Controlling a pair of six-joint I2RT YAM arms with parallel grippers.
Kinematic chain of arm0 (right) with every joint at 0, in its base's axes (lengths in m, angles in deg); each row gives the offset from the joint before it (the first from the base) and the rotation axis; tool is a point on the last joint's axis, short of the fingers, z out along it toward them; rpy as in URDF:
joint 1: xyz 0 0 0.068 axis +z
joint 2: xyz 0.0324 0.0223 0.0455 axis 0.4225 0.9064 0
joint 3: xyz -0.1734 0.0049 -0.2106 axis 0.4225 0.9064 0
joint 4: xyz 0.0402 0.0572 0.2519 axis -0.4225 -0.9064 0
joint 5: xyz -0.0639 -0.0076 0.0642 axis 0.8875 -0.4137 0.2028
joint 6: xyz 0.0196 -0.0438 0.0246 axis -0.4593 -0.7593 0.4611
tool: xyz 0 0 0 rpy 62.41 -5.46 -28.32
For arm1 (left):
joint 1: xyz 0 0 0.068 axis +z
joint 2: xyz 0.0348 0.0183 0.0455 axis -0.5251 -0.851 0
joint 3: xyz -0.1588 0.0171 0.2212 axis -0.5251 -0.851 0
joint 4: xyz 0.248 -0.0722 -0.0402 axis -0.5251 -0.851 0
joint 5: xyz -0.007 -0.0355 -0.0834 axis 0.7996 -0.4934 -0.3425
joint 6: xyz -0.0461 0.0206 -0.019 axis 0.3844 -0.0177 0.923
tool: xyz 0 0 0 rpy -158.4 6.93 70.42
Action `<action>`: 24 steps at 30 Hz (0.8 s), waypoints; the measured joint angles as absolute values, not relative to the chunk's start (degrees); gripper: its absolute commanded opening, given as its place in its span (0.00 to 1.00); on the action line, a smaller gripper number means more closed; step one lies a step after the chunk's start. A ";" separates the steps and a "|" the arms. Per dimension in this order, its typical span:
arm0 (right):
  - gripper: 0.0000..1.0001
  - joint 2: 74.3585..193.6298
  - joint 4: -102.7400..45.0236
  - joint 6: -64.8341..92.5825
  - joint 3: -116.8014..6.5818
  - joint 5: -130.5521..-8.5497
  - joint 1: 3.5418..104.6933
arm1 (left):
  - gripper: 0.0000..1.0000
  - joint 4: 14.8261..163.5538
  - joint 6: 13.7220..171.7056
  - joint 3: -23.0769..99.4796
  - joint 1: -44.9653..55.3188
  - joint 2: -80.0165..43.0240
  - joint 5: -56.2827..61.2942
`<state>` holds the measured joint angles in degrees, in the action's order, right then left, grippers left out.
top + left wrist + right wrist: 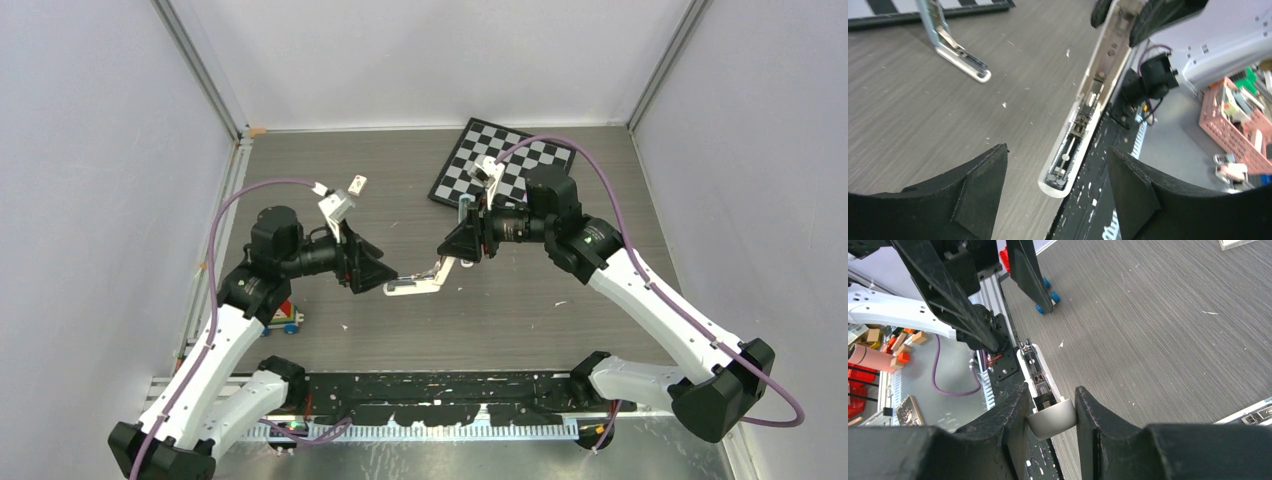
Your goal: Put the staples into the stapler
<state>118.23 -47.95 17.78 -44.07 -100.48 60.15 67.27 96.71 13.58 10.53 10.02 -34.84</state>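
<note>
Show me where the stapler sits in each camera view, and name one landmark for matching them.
Top external: the stapler is just below the picture's centre.
Left wrist: the stapler runs diagonally from lower centre to the top edge, magazine open.
Right wrist: the stapler shows its rounded end at lower centre, between this camera's jaws.
Shared landmark: the black speckled rail, seen in all three.
</note>
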 measured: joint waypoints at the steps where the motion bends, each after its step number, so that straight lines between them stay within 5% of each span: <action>1: 0.01 118.23 -47.66 17.85 -44.07 -100.70 60.15 | 0.74 67.05 96.31 13.58 9.76 9.58 -35.21; 12: 0.03 118.87 -45.52 19.27 -44.07 -102.90 60.19 | 0.72 66.90 93.60 16.53 0.98 2.76 -35.08; 24: 0.04 121.31 -43.22 22.48 -44.07 -104.61 60.19 | 0.52 68.02 92.49 16.71 -0.86 -1.50 -34.25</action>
<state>121.31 -43.22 22.48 -44.07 -104.61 60.19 68.02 92.49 16.71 -0.86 -1.50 -34.25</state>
